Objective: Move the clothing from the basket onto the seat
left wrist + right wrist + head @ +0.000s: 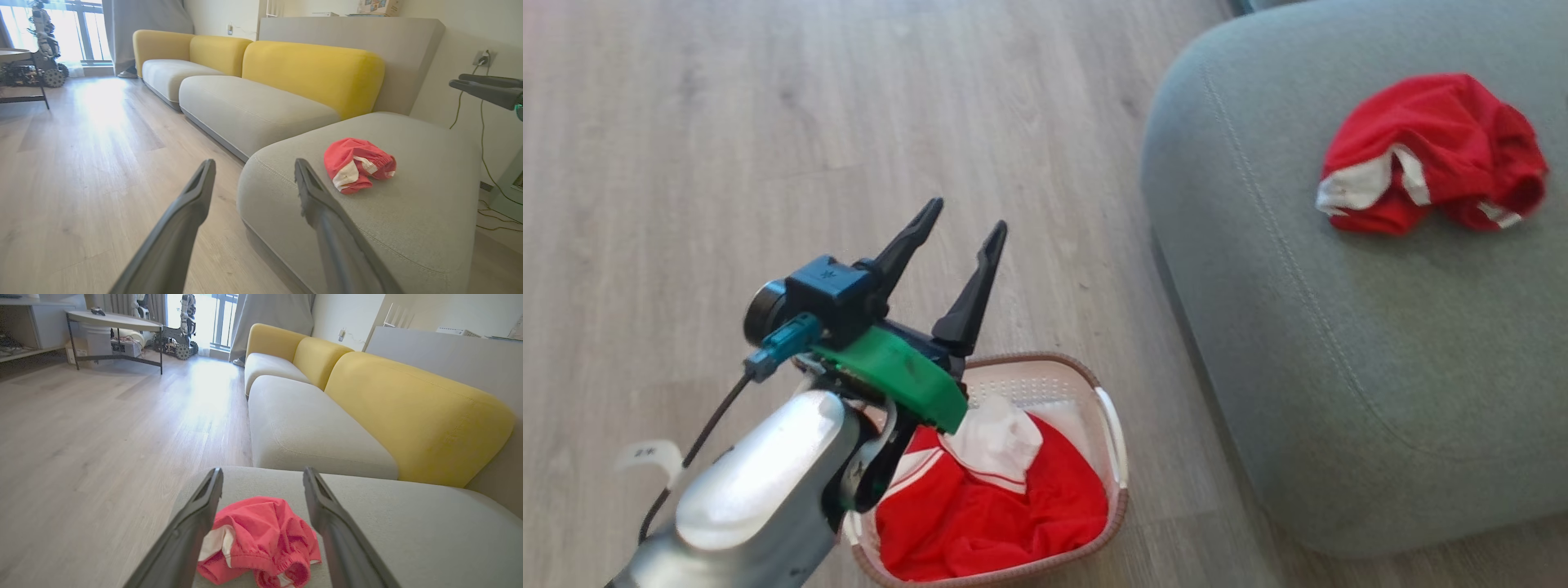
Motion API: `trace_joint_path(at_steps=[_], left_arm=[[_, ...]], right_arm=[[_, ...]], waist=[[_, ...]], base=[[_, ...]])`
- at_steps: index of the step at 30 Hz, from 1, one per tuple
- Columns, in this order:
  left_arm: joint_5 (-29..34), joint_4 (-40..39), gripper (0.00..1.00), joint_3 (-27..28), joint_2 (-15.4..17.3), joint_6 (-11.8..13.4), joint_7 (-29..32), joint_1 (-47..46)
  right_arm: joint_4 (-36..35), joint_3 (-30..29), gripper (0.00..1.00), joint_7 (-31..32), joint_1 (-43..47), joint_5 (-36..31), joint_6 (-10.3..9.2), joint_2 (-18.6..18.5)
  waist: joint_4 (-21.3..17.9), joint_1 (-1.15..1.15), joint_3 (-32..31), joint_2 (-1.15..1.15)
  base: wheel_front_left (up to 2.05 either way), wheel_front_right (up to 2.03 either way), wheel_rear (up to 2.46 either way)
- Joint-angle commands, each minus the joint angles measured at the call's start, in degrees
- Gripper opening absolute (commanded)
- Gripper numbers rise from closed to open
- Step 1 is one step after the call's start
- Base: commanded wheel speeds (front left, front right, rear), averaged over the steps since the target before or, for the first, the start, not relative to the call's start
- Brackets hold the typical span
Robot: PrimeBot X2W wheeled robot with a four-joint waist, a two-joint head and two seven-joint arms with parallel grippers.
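Observation:
One red garment with white trim [1433, 153] lies crumpled on the grey-green seat [1339, 343]. The second red garment [992, 498], with a white patch on top, fills the cream basket [1115, 441] on the floor beside the seat. My left gripper [968, 214] is open and empty, held above the basket's left rim, its fingers pointing away over the floor. In the right wrist view my right gripper [261, 475] is open above the seat, the garment [257, 539] lying on the cushion [408, 539] below its fingers. The left wrist view shows the same garment [357, 163] and my right gripper's fingers [486, 87].
Pale wooden floor [768, 122] stretches left of the seat. Further grey cushions with yellow backrests [310, 69] continue the sofa. A low table [114, 322] and a wheeled machine [41, 49] stand far off by the window. Cables [484, 134] hang at the wall beyond the seat.

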Motion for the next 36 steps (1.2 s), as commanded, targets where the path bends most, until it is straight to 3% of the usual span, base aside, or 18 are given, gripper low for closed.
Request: trace_joint_path(at_steps=[1,9,13,19,25,36], left_arm=[[-0.6,-1.9,1.0,3.0,2.2,0.5,-0.5,-1.3],[-2.0,-2.0,1.0,6.4,4.2,3.1,-1.5,3.6],[-2.4,-2.8,1.0,8.7,5.4,4.3,-1.9,6.3],[-1.9,-4.2,1.0,11.5,5.8,5.8,-2.2,10.2],[0.9,-5.7,1.0,16.6,4.9,6.5,-2.3,15.1],[9.8,-8.5,1.0,25.4,1.9,5.7,-2.3,23.7]], right_arm=[[-3.7,-2.4,1.0,-0.6,2.6,-1.6,0.4,0.2],[-18.8,-14.4,1.0,-1.3,16.1,-9.7,0.4,13.2],[-24.3,-17.1,1.0,-3.1,21.1,-12.2,0.4,18.7],[-26.2,-18.4,1.0,-6.9,26.1,-14.3,0.4,24.7],[-23.7,-15.5,1.0,-11.2,29.9,-15.2,0.4,29.2],[-20.9,-12.0,1.0,-14.4,31.7,-16.2,0.4,31.7]], waist=[[1.7,0.0,-1.2,0.0],[5.3,0.0,-3.6,0.0],[7.1,0.0,-4.0,0.0],[9.5,0.0,-4.1,0.0],[11.0,0.0,-4.6,0.0],[11.4,0.0,-5.3,0.0]], base=[[0.0,0.0,0.0],[0.0,0.0,0.0],[0.0,0.0,0.0],[0.0,0.0,0.0],[0.0,0.0,0.0],[0.0,0.0,0.0]])
